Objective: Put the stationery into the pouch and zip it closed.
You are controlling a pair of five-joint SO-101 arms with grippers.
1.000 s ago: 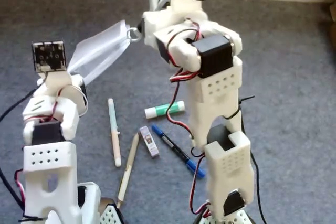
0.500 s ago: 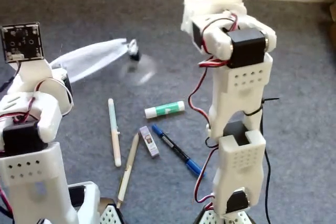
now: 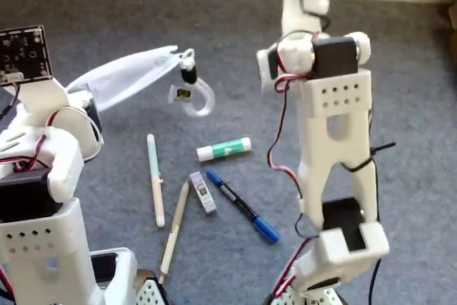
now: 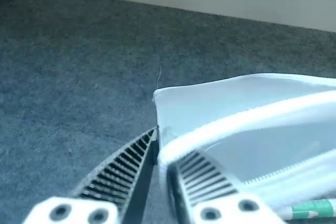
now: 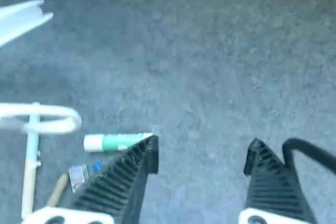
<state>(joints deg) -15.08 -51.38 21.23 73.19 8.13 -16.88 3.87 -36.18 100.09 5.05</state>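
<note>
Five stationery items are laid on the grey carpet (image 3: 400,105) between the two arm bases, all outside the pouch. Nearest the bases, a wooden pencil (image 3: 173,232) is found, its far end just beside a small rectangular block (image 3: 202,192). A blue pen (image 3: 243,206) is set at a slant on the block's other side, its capped end near the lower link of the right arm (image 3: 335,141). A white pen (image 3: 154,180) is placed alongside the pencil, pointing away from the bases. Farther out, a green and white glue stick (image 3: 224,148) is laid crosswise.

Beyond the stationery, the translucent pouch (image 3: 125,80) is held off the carpet. It is pinched at one corner by the left gripper (image 4: 157,141), whose jaws are pressed together onto the fabric edge. In the high view this gripped end is masked by the left arm (image 3: 57,148). A white ring (image 3: 194,96) is hung from the zip pull at the pouch's free end.

Farthest out, the right gripper (image 5: 202,153) is raised above the carpet with its jaws spread wide and nothing between them.
</note>
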